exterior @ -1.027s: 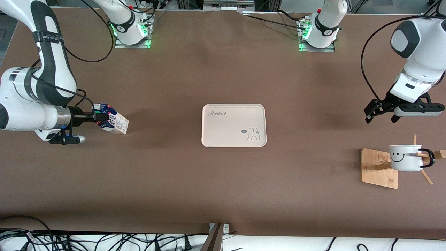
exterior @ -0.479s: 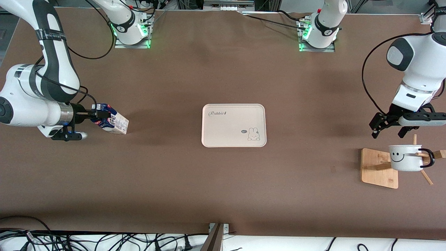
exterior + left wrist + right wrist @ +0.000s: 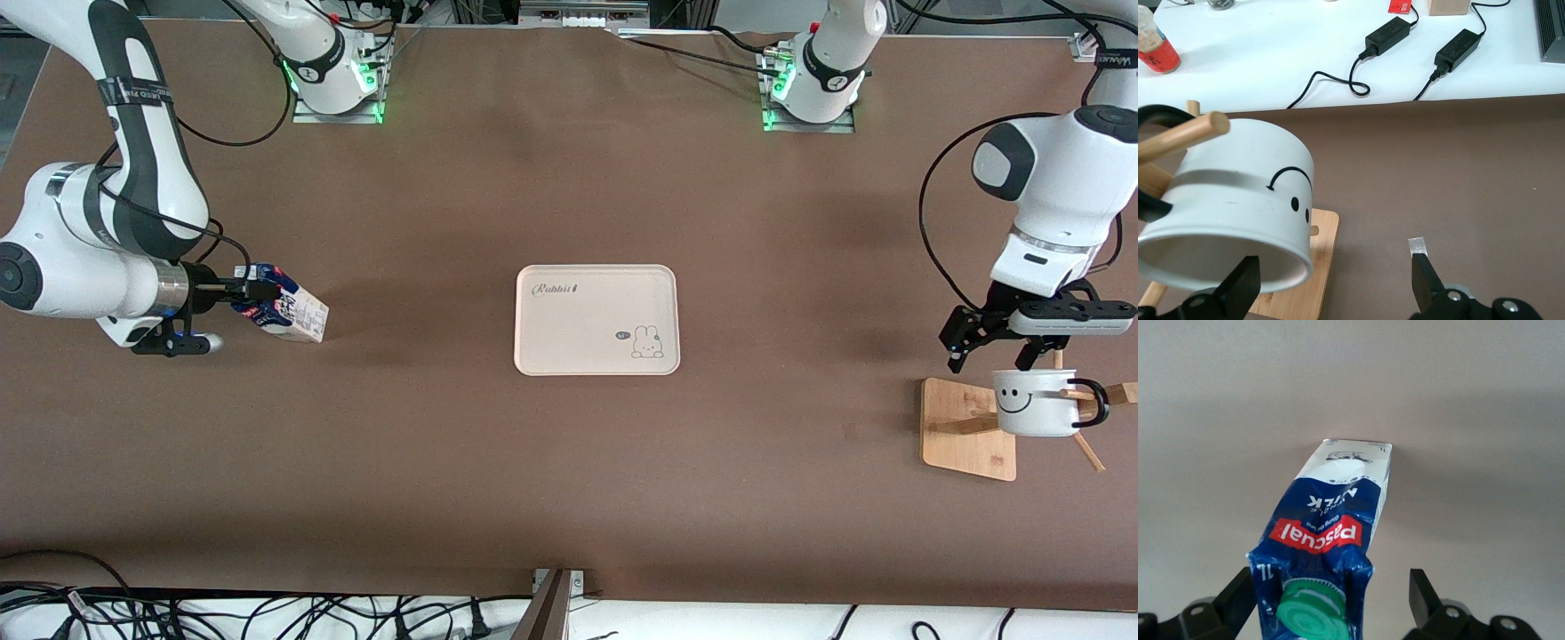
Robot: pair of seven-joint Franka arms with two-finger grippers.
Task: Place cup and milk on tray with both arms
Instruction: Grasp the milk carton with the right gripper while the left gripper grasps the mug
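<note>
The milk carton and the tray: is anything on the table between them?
Nothing: the front view shows only bare brown table between the milk carton and the tray.

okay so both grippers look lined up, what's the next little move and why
Probably close both. The open right gripper already straddles the milk at its capped top, and the open left gripper sits at the rim of the cup hanging on the wooden rack. The tray waits bare.

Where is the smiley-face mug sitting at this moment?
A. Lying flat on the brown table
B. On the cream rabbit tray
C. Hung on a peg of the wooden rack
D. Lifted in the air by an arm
C: the cup hangs on a peg of the wooden rack, with the left end effector open just above it and the tray bare.
</note>
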